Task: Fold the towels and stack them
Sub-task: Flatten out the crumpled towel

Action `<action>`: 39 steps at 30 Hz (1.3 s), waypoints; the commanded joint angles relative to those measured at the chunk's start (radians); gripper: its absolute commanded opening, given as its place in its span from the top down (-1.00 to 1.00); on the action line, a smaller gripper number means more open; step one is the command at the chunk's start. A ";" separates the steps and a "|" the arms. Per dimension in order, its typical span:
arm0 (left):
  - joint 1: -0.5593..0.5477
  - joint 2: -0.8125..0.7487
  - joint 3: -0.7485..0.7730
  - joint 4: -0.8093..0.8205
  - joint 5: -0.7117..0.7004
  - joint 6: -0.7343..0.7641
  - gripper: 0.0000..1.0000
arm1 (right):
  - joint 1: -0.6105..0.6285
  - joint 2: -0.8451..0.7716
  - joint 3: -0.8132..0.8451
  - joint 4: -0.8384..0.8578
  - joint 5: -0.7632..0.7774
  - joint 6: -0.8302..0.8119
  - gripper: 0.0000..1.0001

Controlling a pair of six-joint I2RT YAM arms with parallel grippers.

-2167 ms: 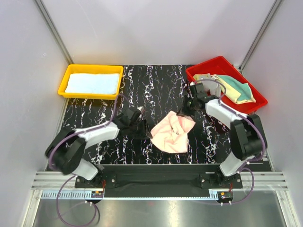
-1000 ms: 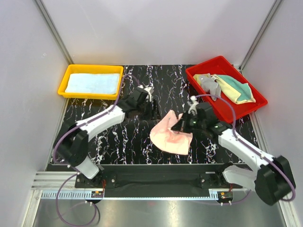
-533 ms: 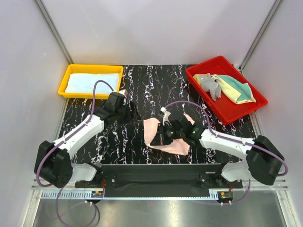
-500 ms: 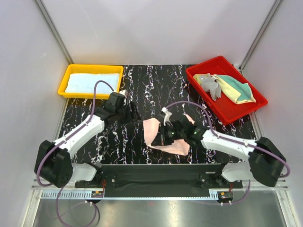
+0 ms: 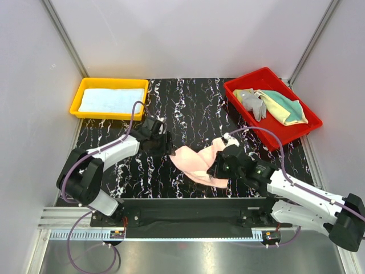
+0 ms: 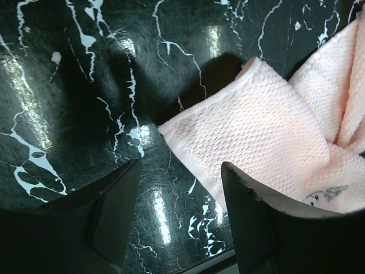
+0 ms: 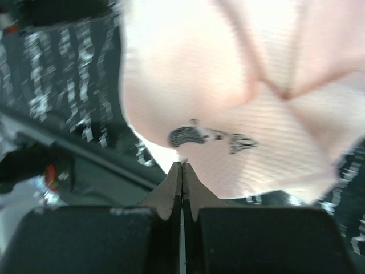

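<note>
The pink towel [image 5: 197,162] lies crumpled on the black marbled table [image 5: 194,105], between the two arms. The right gripper [image 7: 182,165] is closed on the towel's edge, beside its dark mark [image 7: 208,136]. The left gripper [image 6: 179,171] stands open at the towel's left corner.

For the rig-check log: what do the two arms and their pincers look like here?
The left arm and right arm have white shells, black joints and a looping purple cable each. The left pincer and right pincer have black fingers; the right's taper to thin tips.
</note>
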 commanded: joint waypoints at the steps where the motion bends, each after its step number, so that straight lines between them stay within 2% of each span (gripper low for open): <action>1: -0.011 -0.022 0.002 0.065 -0.012 0.060 -0.27 | -0.004 -0.024 0.043 -0.135 0.272 0.049 1.00; 5: -0.011 -0.046 0.004 0.060 -0.018 0.111 -0.31 | -0.085 0.016 0.076 -0.172 0.321 0.020 1.00; 10: -0.014 -0.062 0.094 -0.013 -0.063 0.272 -0.31 | -0.243 0.083 0.107 -0.125 0.244 -0.105 1.00; 13: -0.011 -0.034 0.162 -0.022 -0.067 0.336 -0.32 | -0.251 0.097 0.127 -0.102 0.233 -0.160 1.00; 14: -0.011 0.004 0.195 -0.039 -0.057 0.402 -0.33 | -0.251 0.099 0.124 -0.092 0.220 -0.174 1.00; 17: -0.008 0.075 0.281 -0.078 0.005 0.530 -0.38 | -0.254 0.105 0.115 -0.063 0.197 -0.192 1.00; 21: 0.047 0.138 0.314 -0.061 0.138 0.545 -0.38 | -0.259 0.123 0.107 -0.037 0.186 -0.197 1.00; 25: 0.081 0.136 0.281 -0.059 0.265 0.586 -0.37 | -0.286 0.157 0.104 -0.039 0.171 -0.194 1.00; 33: 0.083 0.175 0.343 -0.169 0.314 0.700 -0.36 | -0.332 0.195 0.099 -0.019 0.134 -0.208 1.00; 39: 0.089 0.325 0.455 -0.295 0.442 0.783 -0.37 | -0.360 0.209 0.095 0.000 0.117 -0.225 1.00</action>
